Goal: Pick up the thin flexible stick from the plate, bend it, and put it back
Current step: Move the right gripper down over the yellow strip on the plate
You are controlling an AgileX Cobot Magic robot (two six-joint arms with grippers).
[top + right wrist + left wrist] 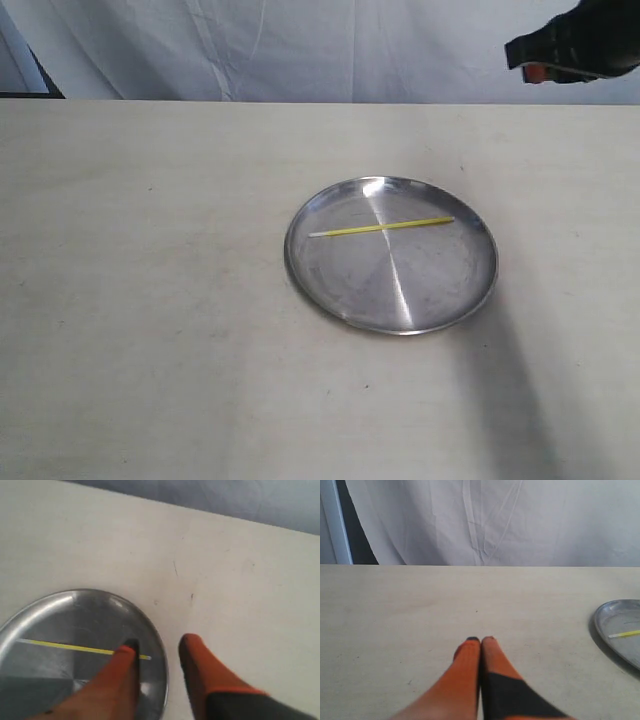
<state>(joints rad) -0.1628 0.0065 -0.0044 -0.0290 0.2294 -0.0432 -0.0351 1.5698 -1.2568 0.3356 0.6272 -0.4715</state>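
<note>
The thin yellow stick (381, 228) lies straight across the far half of the round silver plate (320, 280), right of the table's middle. The right wrist view looks down on the stick (70, 647) and the plate (30, 690); my right gripper (159, 645) is open above the plate's edge near the stick's tip, one finger (125, 660) covering part of it. In the exterior view that gripper (540, 62) is at the top right, well above the table. My left gripper (480, 640) is shut and holds nothing, high over bare table, with the plate (605, 625) and stick (624, 634) off to one side.
The pale table (150, 300) bears only the plate. A white cloth backdrop (300, 50) hangs behind the far edge. A dark upright strip (355, 525) stands at the backdrop's left end.
</note>
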